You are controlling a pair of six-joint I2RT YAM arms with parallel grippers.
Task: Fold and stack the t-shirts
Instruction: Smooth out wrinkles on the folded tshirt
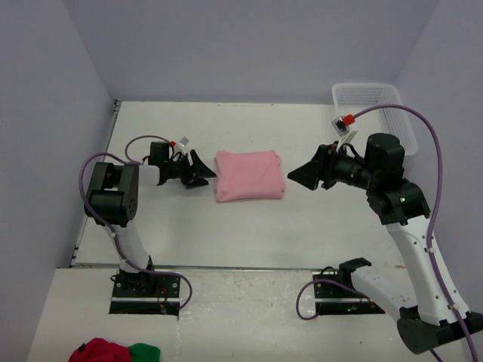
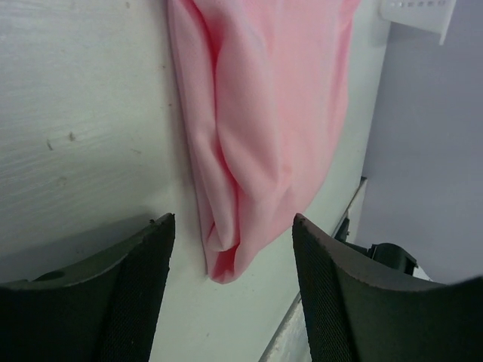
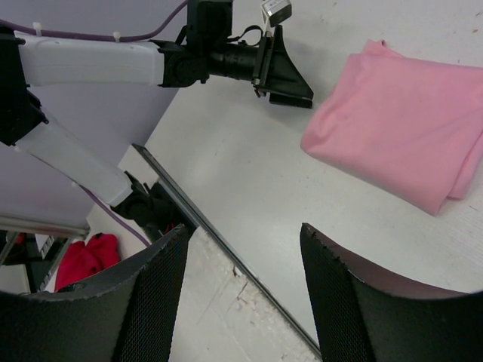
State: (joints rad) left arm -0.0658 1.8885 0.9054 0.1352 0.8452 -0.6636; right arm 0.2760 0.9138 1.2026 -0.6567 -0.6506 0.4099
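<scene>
A pink t-shirt (image 1: pixel 249 176) lies folded into a flat rectangle in the middle of the table. My left gripper (image 1: pixel 202 173) hovers just off its left edge, open, with nothing between its fingers. In the left wrist view the t-shirt (image 2: pixel 264 113) fills the top centre, one corner lying on the table beyond the gap between my fingertips (image 2: pixel 162 234) without touching them. My right gripper (image 1: pixel 302 176) hangs open a short way off the shirt's right edge. The right wrist view has the t-shirt (image 3: pixel 400 128) at upper right and the left gripper (image 3: pixel 283 72) beyond it.
A white plastic basket (image 1: pixel 375 111) stands at the back right corner. Red and green cloth (image 1: pixel 113 351) lies below the table's near edge at bottom left. Purple cables loop off both arms. Walls close in the table on the left, back and right.
</scene>
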